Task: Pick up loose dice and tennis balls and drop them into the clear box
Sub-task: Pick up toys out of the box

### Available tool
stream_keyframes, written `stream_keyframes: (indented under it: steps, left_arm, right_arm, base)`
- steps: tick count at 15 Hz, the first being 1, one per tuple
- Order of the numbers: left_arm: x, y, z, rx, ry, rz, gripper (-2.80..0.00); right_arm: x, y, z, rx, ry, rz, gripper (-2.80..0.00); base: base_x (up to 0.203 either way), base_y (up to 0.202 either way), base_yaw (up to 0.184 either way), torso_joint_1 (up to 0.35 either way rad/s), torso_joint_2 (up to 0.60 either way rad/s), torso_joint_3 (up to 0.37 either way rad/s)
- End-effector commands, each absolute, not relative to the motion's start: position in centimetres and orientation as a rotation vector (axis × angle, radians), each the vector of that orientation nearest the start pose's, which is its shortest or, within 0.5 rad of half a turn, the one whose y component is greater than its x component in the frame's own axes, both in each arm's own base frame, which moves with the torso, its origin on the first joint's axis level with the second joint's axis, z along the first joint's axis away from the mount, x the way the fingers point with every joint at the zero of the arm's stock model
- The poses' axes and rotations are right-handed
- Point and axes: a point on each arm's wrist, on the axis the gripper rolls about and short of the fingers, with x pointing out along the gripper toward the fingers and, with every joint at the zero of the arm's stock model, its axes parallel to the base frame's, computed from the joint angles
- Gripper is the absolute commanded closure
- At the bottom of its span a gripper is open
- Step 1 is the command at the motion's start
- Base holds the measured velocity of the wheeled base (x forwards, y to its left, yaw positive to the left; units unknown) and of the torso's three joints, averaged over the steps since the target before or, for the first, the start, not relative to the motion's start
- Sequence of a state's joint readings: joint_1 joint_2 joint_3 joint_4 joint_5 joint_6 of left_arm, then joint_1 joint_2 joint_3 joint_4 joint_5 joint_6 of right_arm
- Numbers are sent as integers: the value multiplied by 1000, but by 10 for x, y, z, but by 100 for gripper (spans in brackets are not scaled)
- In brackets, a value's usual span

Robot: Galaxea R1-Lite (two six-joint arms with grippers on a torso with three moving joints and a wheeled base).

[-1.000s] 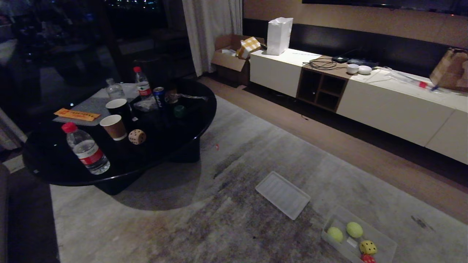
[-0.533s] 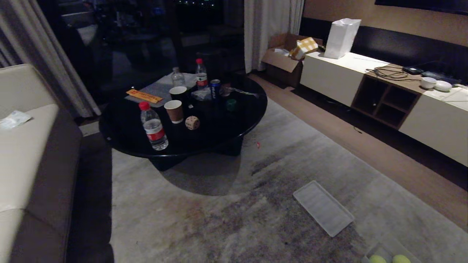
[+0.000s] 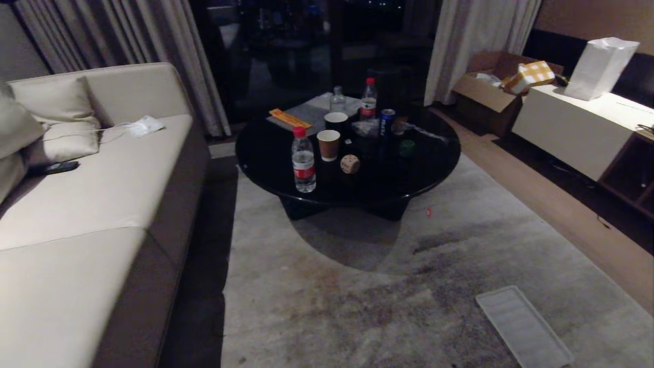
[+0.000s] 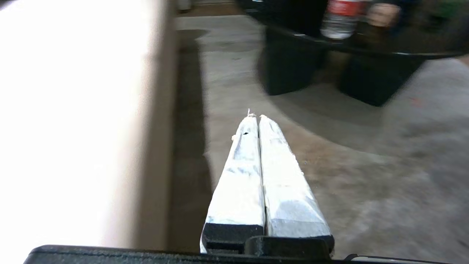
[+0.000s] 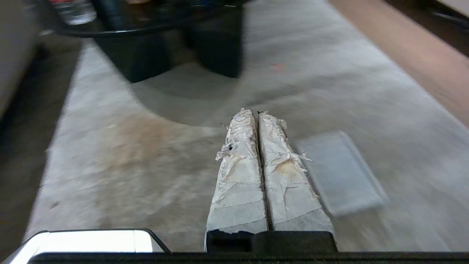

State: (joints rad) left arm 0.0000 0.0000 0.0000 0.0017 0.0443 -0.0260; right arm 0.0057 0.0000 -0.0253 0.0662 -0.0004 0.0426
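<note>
Head view: beige die at about 6 o'clock on the round black table, just beside a brown paper cup and a water bottle; dark green die toward 3 o'clock. Ribbed lid lies on the rug. Clear box out of frame. Left gripper and right gripper: fingers pressed together, empty, above the rug.

No lettering can be made out — labels and can too blurred.
</note>
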Motion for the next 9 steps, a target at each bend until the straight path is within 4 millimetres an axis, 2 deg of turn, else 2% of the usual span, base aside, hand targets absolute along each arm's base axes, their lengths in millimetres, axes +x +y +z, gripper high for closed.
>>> stream_keyframes:
  steps: [1,4,7,9]
  left_arm:
    - [-23,1,75,-31,2,46,0]
    - [-23,1,75,-31,2,46,0]
    - [-23,1,75,-28,2,46,0]
    - [-23,1,75,-29,2,46,0]
  right_arm:
    - [-25,0,76,41,43,5,0]
    - [-25,0,76,43,43,7,0]
    - [-25,0,76,41,43,5,0]
    - [-25,0,76,43,43,4,0]
  base:
    - [1,-7,161,1,7,5]
    - [1,-4,108,1,-1,5]
    - [0,0,0,0,0,0]
    - [114,2,3,3,3,3]
